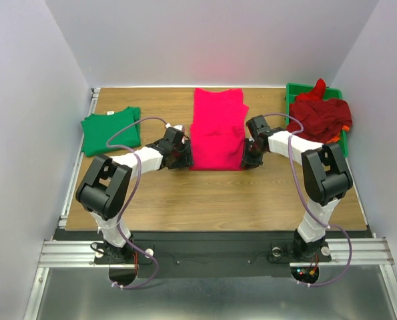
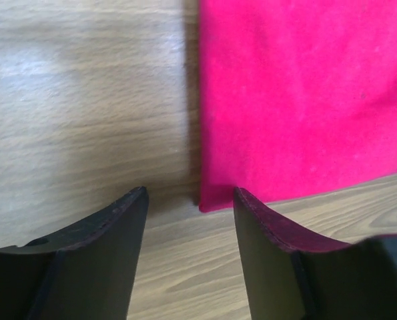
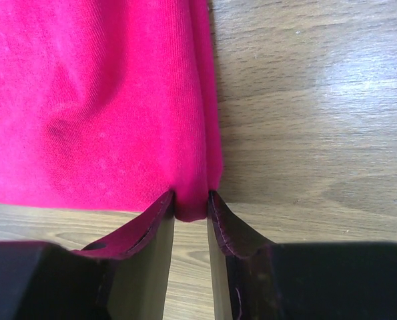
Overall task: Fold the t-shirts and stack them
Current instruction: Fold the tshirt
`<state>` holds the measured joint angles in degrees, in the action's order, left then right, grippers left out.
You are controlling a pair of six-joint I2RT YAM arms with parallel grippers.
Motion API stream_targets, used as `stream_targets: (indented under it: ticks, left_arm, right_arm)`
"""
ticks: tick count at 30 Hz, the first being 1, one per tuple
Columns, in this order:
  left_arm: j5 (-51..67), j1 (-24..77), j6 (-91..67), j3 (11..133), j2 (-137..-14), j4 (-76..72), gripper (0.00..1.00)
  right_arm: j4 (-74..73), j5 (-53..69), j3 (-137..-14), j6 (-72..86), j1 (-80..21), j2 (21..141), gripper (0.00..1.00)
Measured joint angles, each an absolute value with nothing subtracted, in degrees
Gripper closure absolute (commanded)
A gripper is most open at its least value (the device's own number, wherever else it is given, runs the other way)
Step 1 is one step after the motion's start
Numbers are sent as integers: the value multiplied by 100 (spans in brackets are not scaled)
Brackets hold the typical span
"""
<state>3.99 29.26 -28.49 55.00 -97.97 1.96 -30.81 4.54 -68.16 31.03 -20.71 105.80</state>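
Observation:
A bright pink-red t-shirt [image 1: 217, 127] lies folded into a long strip in the middle of the table. My left gripper [image 1: 183, 159] is at its near left corner. In the left wrist view that gripper [image 2: 190, 197] is open, bare wood between its fingers [image 2: 111, 227], and the shirt's corner [image 2: 305, 93] sits just ahead of the tips. My right gripper [image 1: 246, 159] is at the near right corner. Its jaws [image 3: 192, 203] are partly open around the shirt's folded edge [image 3: 85, 100]. A folded green t-shirt [image 1: 111, 130] lies at the left.
A green plastic tray [image 1: 293, 87] at the back right holds a heap of dark red cloth [image 1: 321, 113] with a bit of orange [image 1: 347, 127] showing. White walls close in the wooden table [image 1: 218, 200] on three sides.

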Motion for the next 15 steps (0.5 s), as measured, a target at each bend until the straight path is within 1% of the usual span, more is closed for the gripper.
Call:
stream_targets:
  ticks: [4,5,11,15]
  left_arm:
    - [434,3002,-2838,5524,-9861,106,41]
    - [438,3033,-2838,5524,-9865,104,46]
    - [478,3218,-2827,5524,-9942,25,64]
    - [469,3232,-2832,5524,-9948,64,65]
  right_arm:
    - [-3081,460,-6816,3074,-2071,10580,69]
    - [-3081,460,-6816,3065,-2071,10580,69]
    - [-3074,480,-6816,3041,-2069,10586,70]
    - [-3057,491,-6816,3037,-2069,10589,76]
